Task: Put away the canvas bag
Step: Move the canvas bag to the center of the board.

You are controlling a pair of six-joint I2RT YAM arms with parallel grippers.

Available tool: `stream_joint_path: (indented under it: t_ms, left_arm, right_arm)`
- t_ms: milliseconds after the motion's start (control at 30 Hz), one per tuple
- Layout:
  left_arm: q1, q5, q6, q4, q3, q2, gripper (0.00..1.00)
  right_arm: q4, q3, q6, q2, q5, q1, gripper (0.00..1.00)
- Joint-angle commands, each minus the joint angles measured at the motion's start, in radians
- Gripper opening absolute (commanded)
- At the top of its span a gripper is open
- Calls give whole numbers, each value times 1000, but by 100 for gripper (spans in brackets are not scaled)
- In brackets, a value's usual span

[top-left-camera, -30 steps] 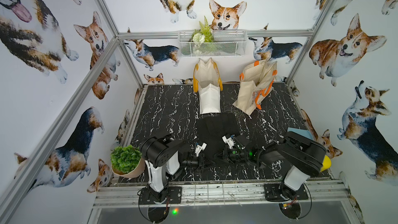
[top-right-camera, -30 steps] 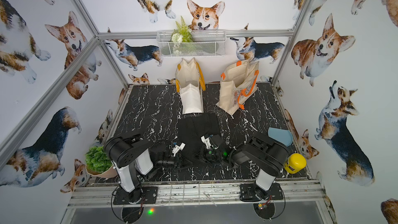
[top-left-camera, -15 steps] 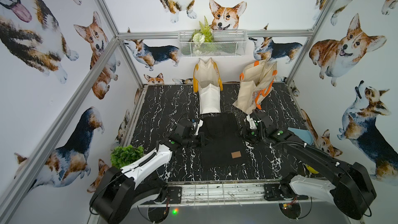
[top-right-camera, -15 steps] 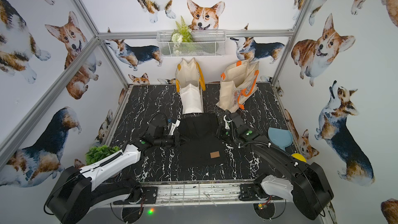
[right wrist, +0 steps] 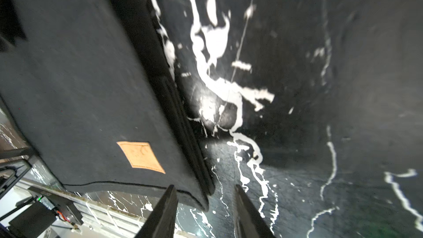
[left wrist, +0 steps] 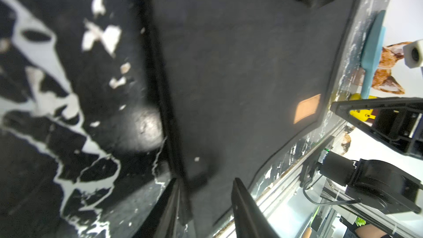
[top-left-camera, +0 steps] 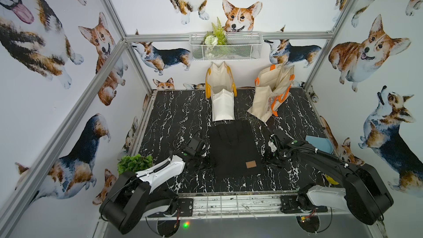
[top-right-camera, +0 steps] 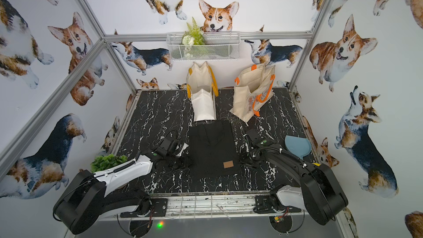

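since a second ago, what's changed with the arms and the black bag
The left hand and right hand swung out from a tuck by the front rail, opened, and now flank the black bag. Its tan patch is uncovered. The two cream bags stayed put.

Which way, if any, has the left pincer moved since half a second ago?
Yes: the left pincer drew back toward the front rail, away from the yellow-handled tote.

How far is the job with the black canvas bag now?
Done: the black canvas bag lies spread flat on the marble table. In hand: left gripper and right gripper stand open at its side edges, holding nothing. Left: gripping it and putting it away.
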Motion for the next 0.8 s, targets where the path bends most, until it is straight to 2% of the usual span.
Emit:
stream_joint_path:
  t_ms: [0, 167, 333, 533, 767]
  left_arm:
    - [3, -5, -8, 39, -16, 20, 41]
    - [2, 13, -12, 75, -33, 79, 41]
    - [2, 19, -19, 90, -46, 70, 38]
    - [2, 30, -10, 54, -63, 38, 33]
    - [1, 37, -24, 16, -120, -56, 30]
  right_arm:
    - [57, -13, 8, 24, -48, 9, 42]
    - [96, -17, 30, 88, -48, 72, 42]
    - [139, -39, 89, 101, -32, 152, 37]
    - [143, -86, 151, 51, -14, 221, 27]
    - [137, -131, 228, -14, 6, 308, 23]
